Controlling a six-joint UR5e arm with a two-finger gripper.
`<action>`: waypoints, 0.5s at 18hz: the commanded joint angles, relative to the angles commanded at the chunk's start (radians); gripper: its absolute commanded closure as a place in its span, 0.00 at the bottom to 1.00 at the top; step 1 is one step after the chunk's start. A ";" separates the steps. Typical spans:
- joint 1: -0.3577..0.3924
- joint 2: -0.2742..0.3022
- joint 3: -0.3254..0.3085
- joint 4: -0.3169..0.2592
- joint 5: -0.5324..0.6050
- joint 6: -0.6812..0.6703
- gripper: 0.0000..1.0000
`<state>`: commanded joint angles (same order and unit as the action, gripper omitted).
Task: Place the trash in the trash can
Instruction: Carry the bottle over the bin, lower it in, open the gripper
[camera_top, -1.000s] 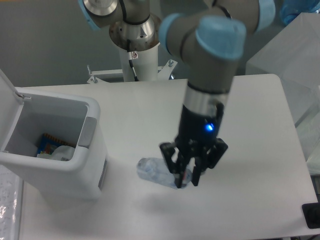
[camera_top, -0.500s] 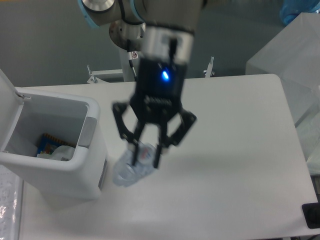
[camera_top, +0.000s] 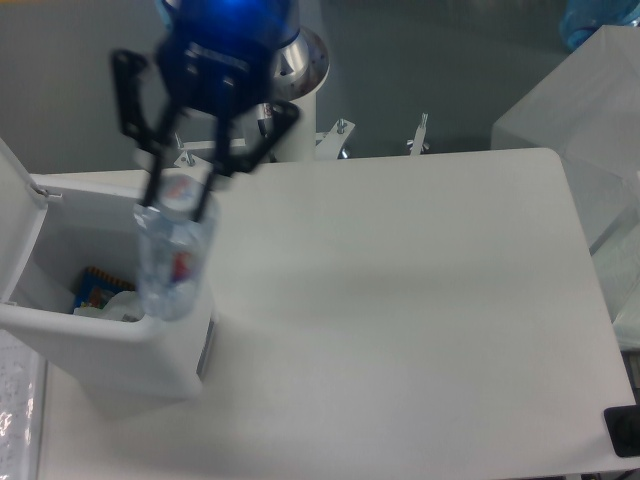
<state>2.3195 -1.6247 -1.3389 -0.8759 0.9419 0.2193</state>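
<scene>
since half a second ago gripper (camera_top: 182, 203) has carried the bottle (camera_top: 171, 262) higher and leftward to hang over the trash can (camera_top: 110, 340). fingers are clamped on the bottle's cap end, and it dangles roughly upright with its base just above the can's right rim. looks empty, so light; thin clear plastic, likely slick and crushable (neck is the stiffest hold). inside the can: a printed packet (camera_top: 97, 288) and something white (camera_top: 118, 306), probably the tissue, partly hidden behind the bottle. gripper is motion-blurred, arm cut off at top.
</scene>
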 joint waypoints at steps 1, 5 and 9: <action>-0.014 0.014 -0.026 0.002 0.000 0.002 0.96; -0.051 0.028 -0.100 0.002 0.002 0.067 0.90; -0.064 0.019 -0.129 0.003 0.002 0.127 0.57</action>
<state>2.2550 -1.6060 -1.4680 -0.8728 0.9434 0.3465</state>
